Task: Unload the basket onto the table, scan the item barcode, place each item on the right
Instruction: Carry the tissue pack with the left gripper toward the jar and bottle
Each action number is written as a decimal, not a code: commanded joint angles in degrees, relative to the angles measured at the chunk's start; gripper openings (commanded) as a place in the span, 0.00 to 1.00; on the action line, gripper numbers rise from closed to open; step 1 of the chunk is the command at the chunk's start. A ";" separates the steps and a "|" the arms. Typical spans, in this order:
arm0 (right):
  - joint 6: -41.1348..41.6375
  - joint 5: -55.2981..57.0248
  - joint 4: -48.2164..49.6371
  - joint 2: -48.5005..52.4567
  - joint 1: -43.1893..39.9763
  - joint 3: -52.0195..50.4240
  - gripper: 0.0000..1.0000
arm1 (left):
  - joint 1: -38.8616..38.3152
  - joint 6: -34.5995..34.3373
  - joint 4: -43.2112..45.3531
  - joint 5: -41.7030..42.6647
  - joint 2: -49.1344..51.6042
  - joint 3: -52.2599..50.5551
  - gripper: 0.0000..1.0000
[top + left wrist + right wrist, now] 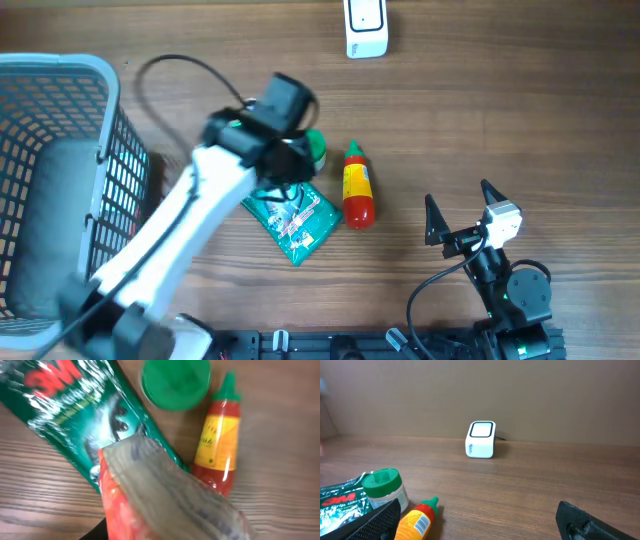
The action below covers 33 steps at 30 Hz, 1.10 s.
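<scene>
Left claw [287, 152] part-closed, looks to be pinching red-and-grey pouch [165, 490] (blurred, close to lens; fingers and barcode not seen). Pouch hangs above green packet [65, 415], near sauce bottle [217, 445] and green-lidded jar [175, 382]. Pouch long axis runs diagonal in wrist view. Scanner [366, 30] at far table edge, beyond and to right of left claw, well apart, window on top face. Left arm nearer scanner. Right claw [461, 203] spread wide, empty, near front edge. Likely next: open left claw, letting go of pouch.

Basket [60, 62] far left, packet [300, 228] beside bottle [357, 187], scanner [366, 25] behind.
</scene>
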 commanded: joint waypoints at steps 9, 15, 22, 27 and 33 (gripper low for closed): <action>-0.63 -0.07 0.13 -0.24 0.17 -0.07 1.00 | -9.20 1.01 7.06 -1.99 20.83 0.35 0.40; -0.63 -0.07 0.13 -0.24 0.17 -0.07 1.00 | -9.60 1.14 8.20 -2.08 20.96 0.35 0.59; -0.63 -0.07 0.13 -0.24 0.17 -0.07 1.00 | -9.57 1.33 0.48 -2.82 20.00 4.35 0.86; -0.63 -0.07 0.13 -0.24 0.17 -0.07 1.00 | -9.57 1.29 -11.85 -8.94 17.90 16.31 1.00; -0.63 -0.07 0.13 -0.24 0.17 -0.07 1.00 | -9.07 1.27 -18.99 -21.33 9.77 28.17 1.00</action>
